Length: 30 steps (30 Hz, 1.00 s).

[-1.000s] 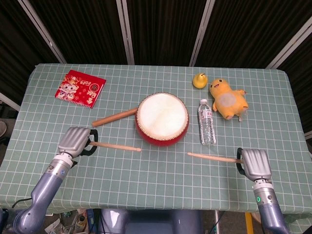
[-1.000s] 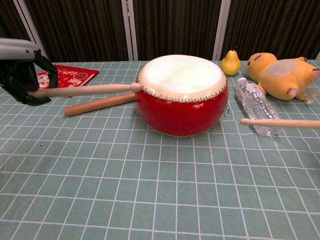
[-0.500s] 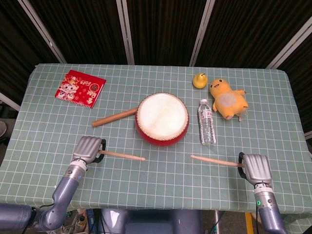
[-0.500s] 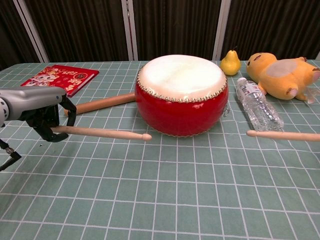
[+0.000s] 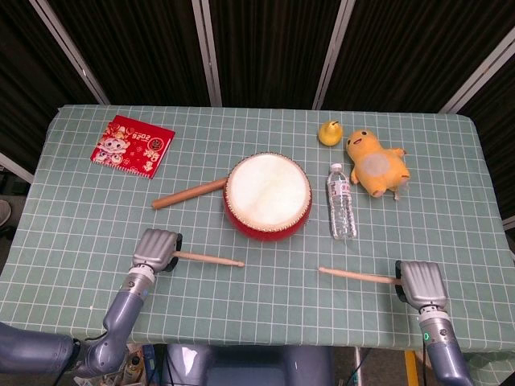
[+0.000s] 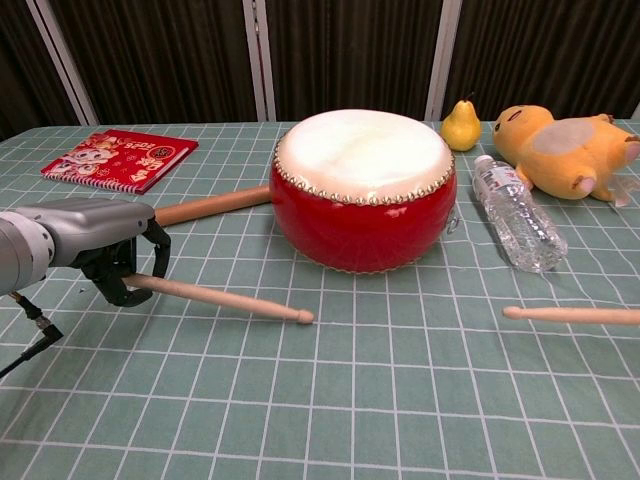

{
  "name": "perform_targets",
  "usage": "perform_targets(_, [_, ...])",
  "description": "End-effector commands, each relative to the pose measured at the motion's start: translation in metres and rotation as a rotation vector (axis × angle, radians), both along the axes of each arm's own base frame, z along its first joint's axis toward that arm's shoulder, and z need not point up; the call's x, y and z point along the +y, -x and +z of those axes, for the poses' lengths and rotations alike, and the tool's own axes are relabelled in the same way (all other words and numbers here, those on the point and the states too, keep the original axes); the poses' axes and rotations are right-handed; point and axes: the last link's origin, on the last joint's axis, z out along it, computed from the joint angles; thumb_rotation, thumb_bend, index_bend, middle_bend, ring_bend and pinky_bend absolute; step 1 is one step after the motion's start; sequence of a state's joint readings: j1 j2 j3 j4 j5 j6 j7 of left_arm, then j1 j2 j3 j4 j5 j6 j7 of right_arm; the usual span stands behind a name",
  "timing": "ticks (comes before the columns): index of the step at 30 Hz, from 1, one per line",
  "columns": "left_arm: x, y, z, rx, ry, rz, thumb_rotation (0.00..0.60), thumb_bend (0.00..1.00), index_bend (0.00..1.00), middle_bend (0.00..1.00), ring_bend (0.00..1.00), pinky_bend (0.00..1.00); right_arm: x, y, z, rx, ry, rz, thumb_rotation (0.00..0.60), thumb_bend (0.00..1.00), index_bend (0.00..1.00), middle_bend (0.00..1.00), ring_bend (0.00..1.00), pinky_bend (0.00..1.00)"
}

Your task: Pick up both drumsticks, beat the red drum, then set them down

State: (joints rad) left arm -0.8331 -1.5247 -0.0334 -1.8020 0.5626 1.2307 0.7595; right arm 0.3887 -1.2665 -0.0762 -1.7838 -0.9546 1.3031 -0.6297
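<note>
You are at the last step, I think: setting down. The table [image 5: 72, 241] carries the red drum [image 5: 268, 197] in the middle. Your left hand [image 5: 157, 248] grasps the left drumstick [image 6: 225, 300], tip low near the cloth. Right hand [image 5: 420, 282] grasps the right drumstick [image 5: 356, 277]. Next: lower both sticks flat, then loosen the fingers w/o rolling them.

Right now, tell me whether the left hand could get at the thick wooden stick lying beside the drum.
Probably not yet: the left hand grips a drumstick, so it is full. The path itself looks free, since the thick stick lies on bare cloth just beyond it, left of the red drum.
</note>
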Motion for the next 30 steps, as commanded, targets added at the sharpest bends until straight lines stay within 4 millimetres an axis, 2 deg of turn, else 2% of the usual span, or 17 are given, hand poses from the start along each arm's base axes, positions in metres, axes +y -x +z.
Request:
perform_targets(1, [0.001, 0.001, 0.002, -0.009, -0.005, 0.017, 0.600, 0.21, 0.40, 0.99, 0.97, 1.00, 0.002, 0.005, -0.002, 0.030, -0.028, -0.030, 0.600, 0.43, 0.46, 1.00, 1.00, 0.97])
perform_targets(3, [0.002, 0.002, 0.005, -0.013, -0.009, 0.021, 0.600, 0.18, 0.37, 0.96, 0.95, 1.00, 0.003, 0.007, -0.002, 0.043, -0.038, -0.044, 0.600, 0.39, 0.39, 1.00, 1.00, 0.96])
perform_targets(7, [0.002, 0.003, 0.012, -0.038, -0.007, 0.043, 0.600, 0.14, 0.31, 0.84, 0.86, 0.99, 0.004, 0.008, -0.003, 0.067, -0.055, -0.053, 0.600, 0.33, 0.21, 0.97, 1.00, 0.92])
perform_targets(10, [0.001, 0.003, 0.016, -0.059, 0.001, 0.055, 0.600, 0.14, 0.28, 0.76, 0.80, 0.94, 0.005, 0.007, -0.004, 0.079, -0.061, -0.054, 0.600, 0.31, 0.15, 0.93, 0.97, 0.89])
perform_targets(12, [0.000, 0.003, 0.021, -0.065, -0.002, 0.050, 0.600, 0.14, 0.27, 0.70, 0.75, 0.88, 0.006, 0.006, -0.004, 0.086, -0.059, -0.054, 0.600, 0.31, 0.11, 0.87, 0.91, 0.84])
perform_targets(17, [-0.008, 0.004, 0.043, -0.115, -0.037, 0.032, 0.600, 0.14, 0.22, 0.47, 0.54, 0.63, 0.008, 0.003, 0.005, 0.083, -0.022, -0.042, 0.600, 0.31, 0.04, 0.66, 0.70, 0.60])
perform_targets(21, [-0.020, 0.012, 0.072, -0.164, -0.101, 0.000, 0.600, 0.14, 0.19, 0.30, 0.34, 0.46, 0.009, -0.008, 0.026, -0.019, 0.070, -0.017, 0.600, 0.31, 0.01, 0.49, 0.50, 0.43])
perform_targets(23, [-0.029, 0.021, 0.091, -0.192, -0.151, -0.016, 0.600, 0.14, 0.17, 0.22, 0.24, 0.39, 0.011, -0.016, 0.040, -0.098, 0.128, 0.009, 0.600, 0.31, 0.00, 0.39, 0.36, 0.35])
perform_targets(24, [-0.034, 0.028, 0.101, -0.201, -0.180, -0.023, 0.600, 0.14, 0.13, 0.13, 0.16, 0.33, 0.014, -0.018, 0.047, -0.134, 0.153, 0.027, 0.600, 0.31, 0.00, 0.32, 0.27, 0.32])
perform_targets(25, [-0.041, 0.036, 0.109, -0.205, -0.203, -0.031, 0.600, 0.13, 0.10, 0.08, 0.11, 0.29, 0.016, -0.020, 0.055, -0.166, 0.183, 0.050, 0.600, 0.29, 0.00, 0.22, 0.17, 0.26])
perform_targets(26, [-0.047, 0.045, 0.119, -0.203, -0.230, -0.038, 0.600, 0.13, 0.05, 0.03, 0.06, 0.20, 0.019, -0.021, 0.063, -0.188, 0.213, 0.076, 0.600, 0.27, 0.00, 0.12, 0.08, 0.19])
perform_targets(27, [-0.052, 0.051, 0.123, -0.205, -0.242, -0.043, 0.600, 0.12, 0.02, 0.00, 0.01, 0.11, 0.022, -0.020, 0.069, -0.193, 0.235, 0.091, 0.600, 0.26, 0.00, 0.06, 0.03, 0.14])
perform_targets(28, [-0.058, 0.058, 0.129, -0.203, -0.261, -0.042, 0.600, 0.11, 0.00, 0.00, 0.00, 0.06, 0.025, -0.018, 0.075, -0.185, 0.252, 0.102, 0.600, 0.23, 0.00, 0.01, 0.00, 0.08])
perform_targets(30, [-0.073, 0.079, 0.145, -0.166, -0.309, -0.064, 0.600, 0.09, 0.00, 0.00, 0.00, 0.01, 0.035, -0.014, 0.086, -0.174, 0.282, 0.129, 0.600, 0.21, 0.00, 0.00, 0.00, 0.03])
